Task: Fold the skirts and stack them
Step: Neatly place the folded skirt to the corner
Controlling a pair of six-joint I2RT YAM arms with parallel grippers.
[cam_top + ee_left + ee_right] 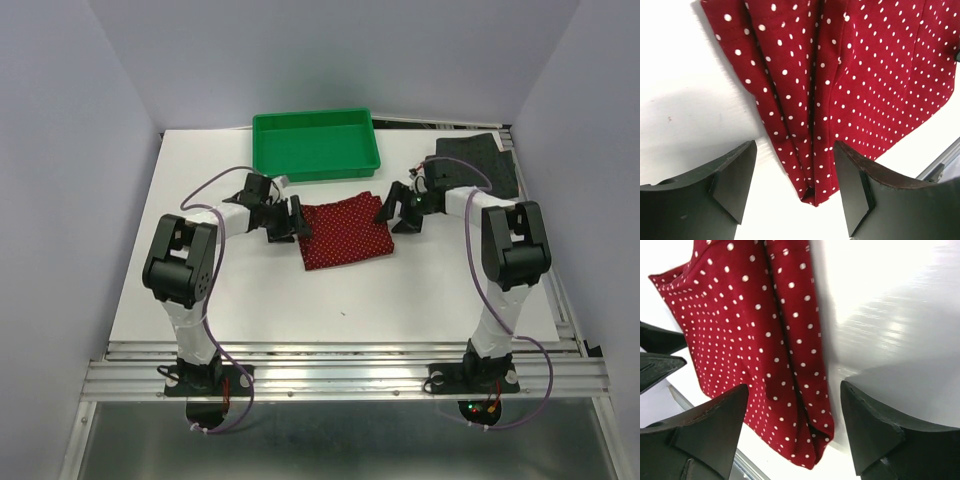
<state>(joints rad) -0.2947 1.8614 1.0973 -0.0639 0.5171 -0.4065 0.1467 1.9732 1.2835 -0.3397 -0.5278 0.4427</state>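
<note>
Widely parted, left pincer (795, 150) straddles the red skirt (865, 75).

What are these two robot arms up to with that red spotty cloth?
They are folding skirts. The dark red dotted skirt lies folded on the table. The left gripper and right gripper sit open at its opposite ends, fingers either side of a corner, gripping nothing. A charcoal skirt lies far right.

Black joints (180, 262), white-wrapped links (190, 335), purple cables (212, 180), matte black wedge fingers (732, 182).
</note>
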